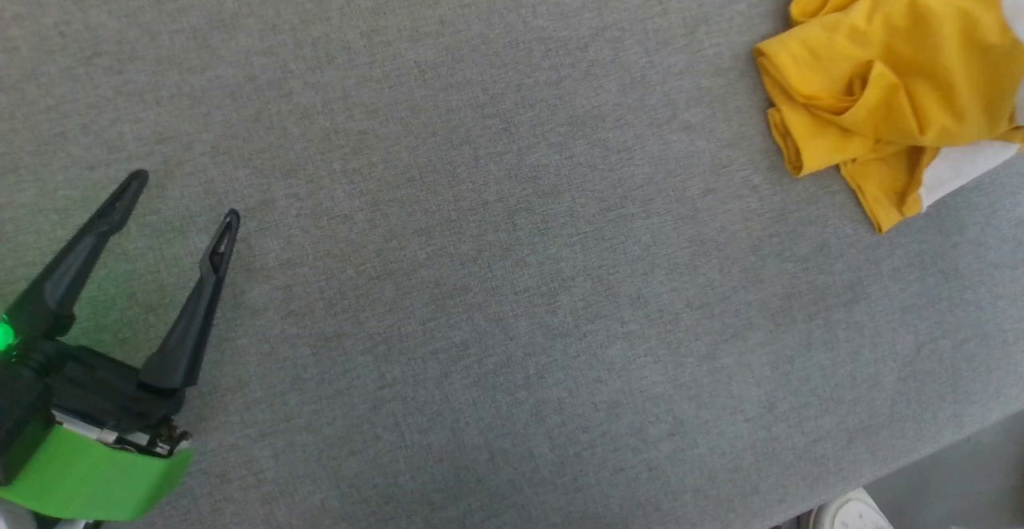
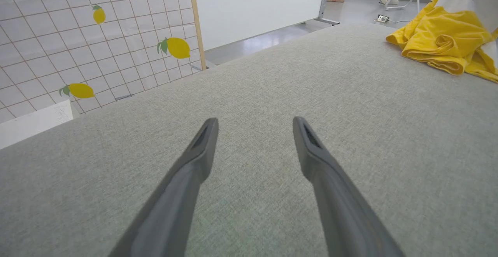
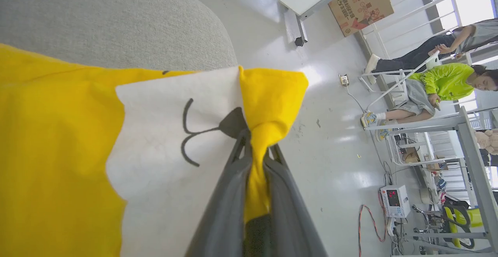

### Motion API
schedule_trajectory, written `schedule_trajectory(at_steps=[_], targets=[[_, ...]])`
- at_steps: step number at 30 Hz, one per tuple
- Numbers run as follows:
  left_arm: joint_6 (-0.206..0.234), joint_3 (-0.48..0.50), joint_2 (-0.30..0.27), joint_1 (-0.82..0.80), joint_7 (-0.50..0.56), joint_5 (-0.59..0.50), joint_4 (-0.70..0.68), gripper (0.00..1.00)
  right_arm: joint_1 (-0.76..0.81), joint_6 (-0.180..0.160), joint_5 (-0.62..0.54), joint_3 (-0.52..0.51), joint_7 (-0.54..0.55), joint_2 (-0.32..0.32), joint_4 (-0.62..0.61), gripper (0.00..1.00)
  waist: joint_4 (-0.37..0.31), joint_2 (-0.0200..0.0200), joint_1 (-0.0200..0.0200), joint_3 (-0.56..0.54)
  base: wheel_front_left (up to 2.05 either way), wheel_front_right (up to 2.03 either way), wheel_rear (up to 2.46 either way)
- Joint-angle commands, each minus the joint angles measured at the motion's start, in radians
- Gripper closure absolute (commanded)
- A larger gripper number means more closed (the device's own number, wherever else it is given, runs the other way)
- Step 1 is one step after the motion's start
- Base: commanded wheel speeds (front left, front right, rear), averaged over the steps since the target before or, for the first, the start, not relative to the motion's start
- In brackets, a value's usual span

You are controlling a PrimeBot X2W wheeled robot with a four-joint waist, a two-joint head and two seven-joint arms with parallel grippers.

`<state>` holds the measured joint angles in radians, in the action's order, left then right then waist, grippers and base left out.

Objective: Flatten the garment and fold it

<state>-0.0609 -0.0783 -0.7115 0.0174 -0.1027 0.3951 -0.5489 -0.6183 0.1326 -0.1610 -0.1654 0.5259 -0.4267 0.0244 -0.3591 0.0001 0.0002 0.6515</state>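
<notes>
**A:** Closest to us, what is the left gripper [image 1: 186,197] doing?

**B:** Its two long dark fingers are spread wide above the grey woven-fabric tabletop [image 1: 512,289]. They hold nothing and are well apart from the cloth.

**A:** And the shirt?

**B:** The bright yellow soft cotton T-shirt [image 1: 888,89] lies crumpled at the table's far right. The right gripper [image 3: 256,142] has its fingers pressed together on a yellow fold, just beside a white patch with black whisker lines.

**A:** How would you flatten it well?

**B:** Hold that pinch firm and draw the shirt toward the open middle of the table. Bring the left gripper across to an opposite edge and take one layer, not a bunch. Then pull the two apart evenly, low over the fabric. I reckon such a thin pinch could slip if tugged hard.
</notes>
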Motion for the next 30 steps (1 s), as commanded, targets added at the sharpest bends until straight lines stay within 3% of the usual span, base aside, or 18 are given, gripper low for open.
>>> schedule_trajectory(at_steps=[1,12,13,14,15,16,23,30], targets=[[-0.004,0.01,-0.015,-0.009,0.001,-0.006,-0.006,0.0,0.002,-0.002,-0.017,-0.018,-0.015,0.005,0.006,1.0,0.005,-0.0001,-0.0002,0.042,0.0,0.0,0.0],[-0.002,0.04,-0.052,0.008,0.012,-0.007,-0.045,0.0,-0.011,-0.002,-0.117,-0.128,-0.065,0.046,0.038,1.0,0.009,-0.0001,-0.0002,0.096,0.0,0.0,0.0],[-0.002,0.04,-0.053,0.009,0.012,-0.008,-0.047,0.0,-0.013,-0.002,-0.119,-0.134,-0.066,0.051,0.043,0.72,0.009,-0.0001,-0.0002,0.098,0.0,0.0,0.0],[-0.001,0.04,-0.054,0.009,0.013,-0.008,-0.05,0.0,-0.014,-0.002,-0.125,-0.139,-0.073,0.057,0.048,0.52,0.009,-0.0001,-0.0002,0.099,0.0,0.0,0.0],[-0.001,0.039,-0.054,0.009,0.013,-0.008,-0.051,0.0,-0.016,-0.002,-0.128,-0.142,-0.079,0.062,0.053,0.08,0.01,-0.0001,-0.0002,0.1,0.0,0.0,0.0],[-0.002,0.037,-0.055,0.008,0.013,-0.007,-0.051,0.0,-0.017,-0.002,-0.132,-0.143,-0.085,0.069,0.062,0.0,0.01,-0.0001,-0.0002,0.099,0.0,0.0,0.0],[-0.001,0.022,-0.041,-0.004,0.001,0.001,-0.028,0.0,-0.03,-0.002,-0.157,-0.148,-0.123,0.086,0.108,0.0,0.022,-0.0001,-0.0002,0.071,0.0,0.0,0.0],[0.021,-0.006,0.014,-0.032,-0.05,0.001,0.049,0.0,-0.013,-0.002,-0.154,-0.147,-0.165,0.097,0.123,0.0,0.055,-0.0001,-0.0002,-0.001,0.0,0.0,0.0]])
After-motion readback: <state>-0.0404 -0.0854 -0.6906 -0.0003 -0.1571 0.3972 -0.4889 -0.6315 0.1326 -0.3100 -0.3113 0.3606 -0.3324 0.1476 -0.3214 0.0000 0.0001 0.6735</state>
